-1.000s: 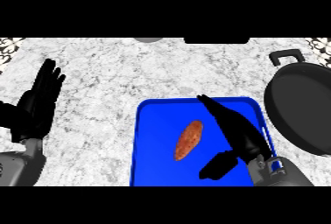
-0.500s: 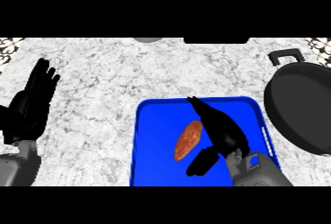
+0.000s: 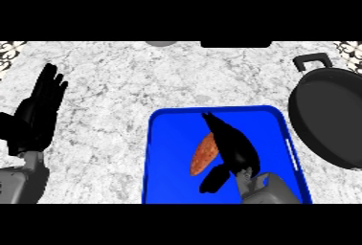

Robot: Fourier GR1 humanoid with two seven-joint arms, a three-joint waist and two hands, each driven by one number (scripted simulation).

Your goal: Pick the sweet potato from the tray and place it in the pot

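marble counter, hand at the sweet potato

grey-white marble counter (image 3: 141,86) carries a blue tray (image 3: 166,162). right hand (image 3: 232,143) lies over it, fingers straight and thumb apart, with the sweet potato (image 3: 203,154) along its left side, touching the fingers. pot (image 3: 332,119) sits off to the hand's right. left hand (image 3: 35,115) rests open, far left.

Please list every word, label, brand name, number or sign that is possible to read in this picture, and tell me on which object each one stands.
There is no readable text.
Blue tray: plain, no label.
Sweet potato: no marking.
Black pot: no brand or number visible.
Right hand and left hand: plain black, no writing.
Marbled counter: only its grey pattern, no signs.
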